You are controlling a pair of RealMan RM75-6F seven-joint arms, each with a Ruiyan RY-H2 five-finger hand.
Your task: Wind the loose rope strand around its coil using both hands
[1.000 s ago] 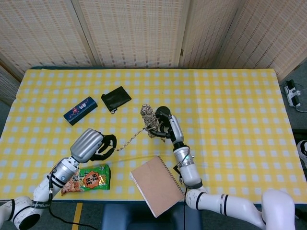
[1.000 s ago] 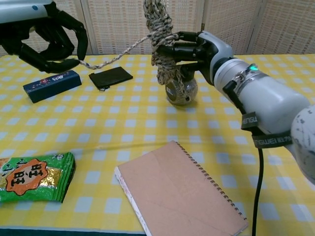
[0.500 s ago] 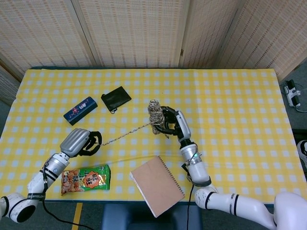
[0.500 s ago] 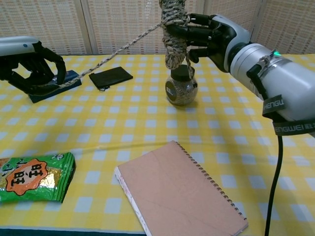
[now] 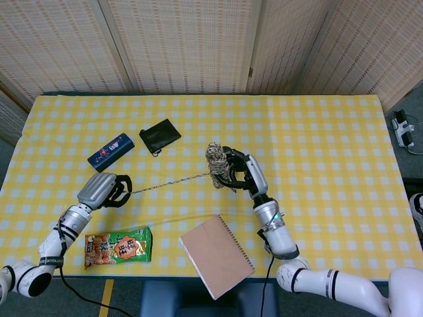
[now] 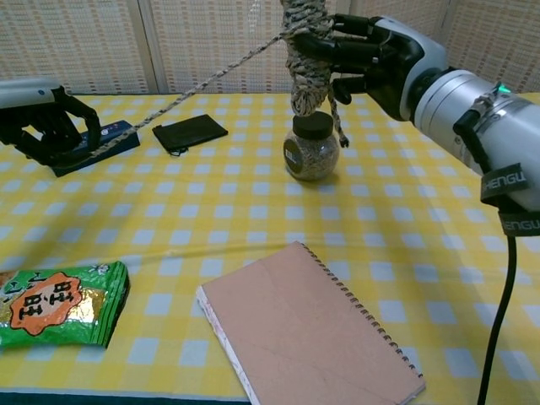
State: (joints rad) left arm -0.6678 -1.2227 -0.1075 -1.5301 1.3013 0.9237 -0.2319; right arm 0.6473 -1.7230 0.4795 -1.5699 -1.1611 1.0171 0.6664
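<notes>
Your left hand has its fingers curled around the free end of the strand, which runs taut and off the table to the coil, gripped upright in your right hand. The rope looks light, soft and rough, unlikely to slip; keep hold near the strand's end. Below is yellow checked cloth, with a jar just under the coil and woven screens behind.
</notes>
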